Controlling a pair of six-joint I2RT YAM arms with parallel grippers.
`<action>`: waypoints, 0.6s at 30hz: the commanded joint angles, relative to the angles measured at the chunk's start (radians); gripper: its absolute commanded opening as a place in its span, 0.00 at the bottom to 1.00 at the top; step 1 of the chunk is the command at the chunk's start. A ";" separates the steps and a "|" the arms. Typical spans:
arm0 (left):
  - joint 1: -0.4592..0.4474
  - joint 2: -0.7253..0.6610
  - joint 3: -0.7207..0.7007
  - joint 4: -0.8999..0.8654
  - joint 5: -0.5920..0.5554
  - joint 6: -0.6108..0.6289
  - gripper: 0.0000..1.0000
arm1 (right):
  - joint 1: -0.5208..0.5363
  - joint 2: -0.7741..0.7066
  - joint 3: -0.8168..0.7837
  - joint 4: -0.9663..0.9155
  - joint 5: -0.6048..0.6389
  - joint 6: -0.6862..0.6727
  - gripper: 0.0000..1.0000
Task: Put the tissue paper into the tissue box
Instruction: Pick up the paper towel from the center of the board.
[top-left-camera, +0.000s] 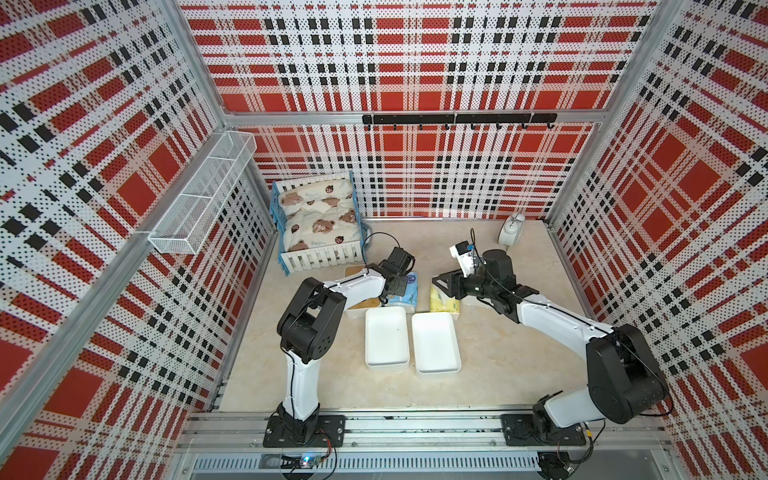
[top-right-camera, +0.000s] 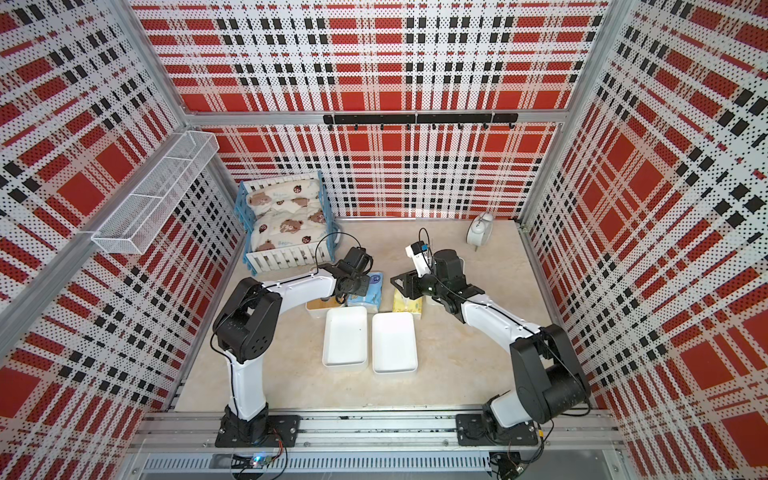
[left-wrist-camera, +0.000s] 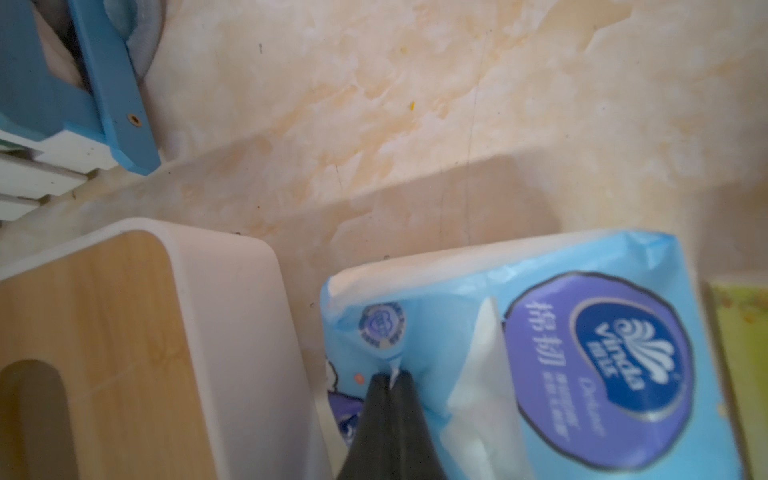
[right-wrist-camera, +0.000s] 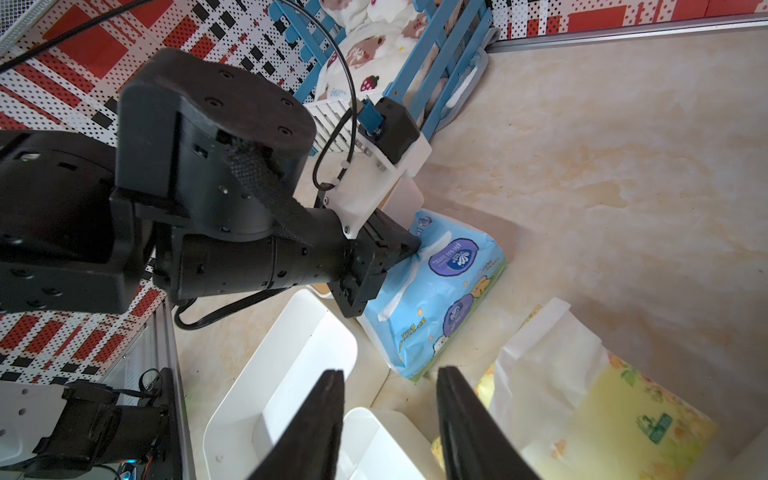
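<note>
Because the left gripper pinches only a sliver of the blue pack, mid-frame beside the box, lifting may tear it; the right gripper gapes empty.

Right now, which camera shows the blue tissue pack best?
The right wrist view: nearly the whole blue tissue pack shows. The left wrist view crops it close; in both top views the left arm hides much of the pack.

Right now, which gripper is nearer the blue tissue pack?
Left. The left gripper is shut on the blue tissue pack; the right gripper hangs open apart from it, by the yellow tissue pack.
</note>
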 joint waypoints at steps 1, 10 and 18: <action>0.000 -0.070 -0.002 0.029 -0.031 -0.015 0.00 | 0.007 -0.016 -0.004 -0.006 -0.009 -0.010 0.43; 0.003 -0.223 -0.023 0.068 0.035 -0.041 0.00 | 0.006 -0.020 -0.008 0.000 -0.007 -0.008 0.42; 0.000 -0.350 -0.037 0.066 0.118 -0.069 0.00 | 0.005 -0.045 -0.013 -0.002 0.017 0.002 0.42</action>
